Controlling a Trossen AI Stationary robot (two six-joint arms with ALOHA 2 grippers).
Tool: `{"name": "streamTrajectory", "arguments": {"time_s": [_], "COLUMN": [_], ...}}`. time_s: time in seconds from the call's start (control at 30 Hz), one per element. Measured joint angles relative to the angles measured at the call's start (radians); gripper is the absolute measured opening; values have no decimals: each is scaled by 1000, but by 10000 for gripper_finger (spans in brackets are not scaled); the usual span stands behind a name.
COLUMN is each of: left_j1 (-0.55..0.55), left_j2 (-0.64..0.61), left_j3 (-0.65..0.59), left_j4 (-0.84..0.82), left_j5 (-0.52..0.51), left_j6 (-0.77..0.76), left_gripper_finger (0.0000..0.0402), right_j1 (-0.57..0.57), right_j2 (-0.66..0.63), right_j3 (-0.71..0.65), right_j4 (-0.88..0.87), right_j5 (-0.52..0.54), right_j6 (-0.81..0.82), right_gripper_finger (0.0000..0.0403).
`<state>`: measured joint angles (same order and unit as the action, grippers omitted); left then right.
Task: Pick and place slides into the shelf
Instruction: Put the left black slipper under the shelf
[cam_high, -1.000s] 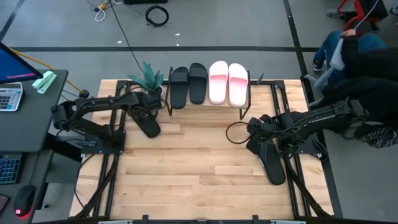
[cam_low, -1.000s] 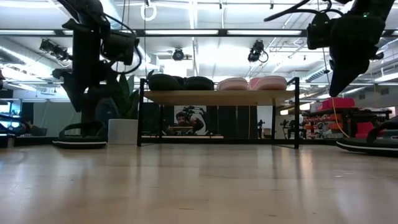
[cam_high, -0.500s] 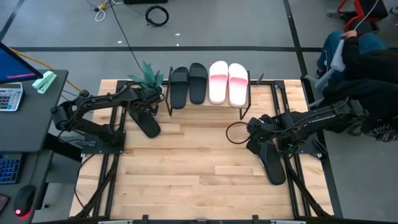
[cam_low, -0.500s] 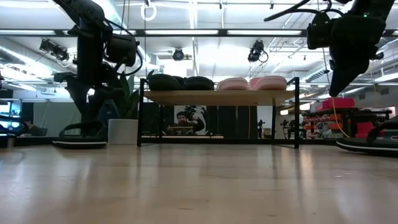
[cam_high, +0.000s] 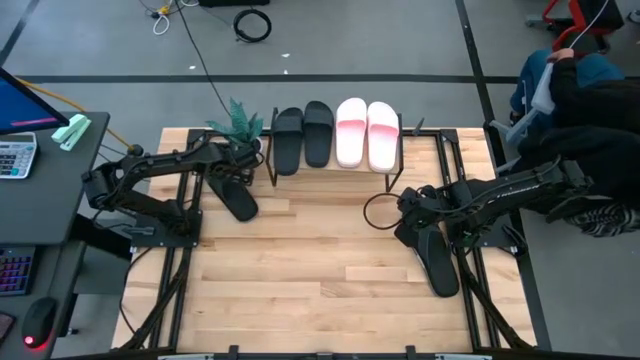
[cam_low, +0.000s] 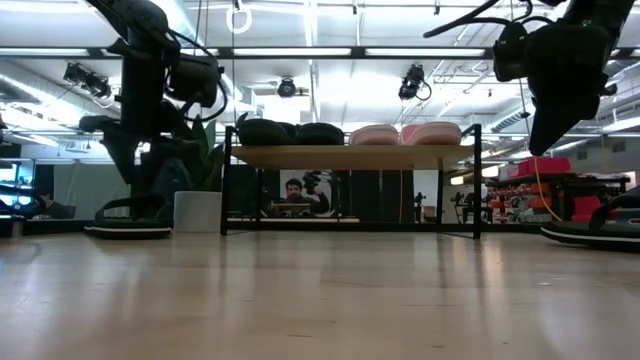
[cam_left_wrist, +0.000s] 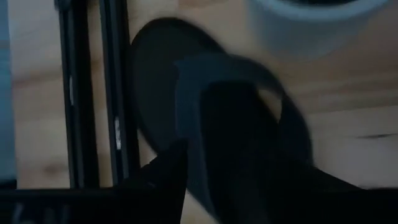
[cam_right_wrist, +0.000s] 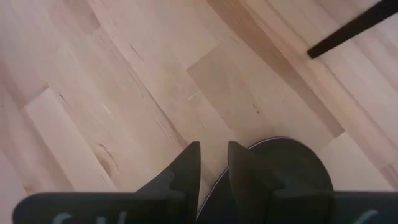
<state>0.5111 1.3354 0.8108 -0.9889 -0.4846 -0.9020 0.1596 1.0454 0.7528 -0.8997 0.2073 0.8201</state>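
Observation:
The shelf (cam_high: 270, 150) stands at the table's far edge. Two black slides (cam_high: 303, 135) and two pink slides (cam_high: 367, 133) lie on its top board (cam_low: 350, 156). A third black slide (cam_high: 238, 200) lies sole down on the table at the left. My left gripper (cam_high: 228, 178) hangs just above it, and its strap fills the left wrist view (cam_left_wrist: 236, 124). A fourth black slide (cam_high: 438, 262) lies on the table at the right. My right gripper (cam_high: 415, 225) is partly open and empty above the bare wood beside its far end (cam_right_wrist: 280, 171).
A potted plant (cam_high: 238, 122) stands left of the shelf, close to the left slide. The arms' black base frames (cam_high: 165, 235) run along both table sides. A person (cam_high: 585, 100) sits past the right edge. A desk with a calculator (cam_high: 15, 155) stands on the left.
My left gripper has shifted a little toward the table's right edge while staying above the black slide at the left. The slides have not moved.

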Motion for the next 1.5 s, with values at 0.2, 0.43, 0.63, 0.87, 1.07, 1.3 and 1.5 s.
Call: {"name": "streamTrajectory", "arguments": {"time_s": [0.2, 0.43, 0.63, 0.87, 1.07, 1.3, 1.5], "left_j1": [-34, -41, -105, -85, -96, -52, -36], "left_j2": [0, 14, 79, 125, 134, 134, 134], "left_j3": [0, 0, -1, -1, 0, 0, 0], "left_j4": [-65, -83, -185, -185, -78, -148, -150], "left_j5": [105, 109, 101, 62, 63, 25, 23], "left_j6": [-109, -166, -252, -288, -286, -287, -287], "left_gripper_finger": [162, 147, 131, 130, 141, 134, 131], "right_j1": [0, 0, 0, 0, 0, 0, 0], "right_j2": [0, 0, 0, 0, 0, 0, 0], "right_j3": [0, 0, 0, 0, 0, 0, 0], "right_j4": [0, 0, 0, 1, 1, 1, 1], "right_j5": [0, 0, 0, 0, 0, 0, 0], "right_j6": [21, 20, 17, -2, -36, -37, -38], "right_gripper_finger": [87, 87, 87, 87, 87, 87, 87]}}
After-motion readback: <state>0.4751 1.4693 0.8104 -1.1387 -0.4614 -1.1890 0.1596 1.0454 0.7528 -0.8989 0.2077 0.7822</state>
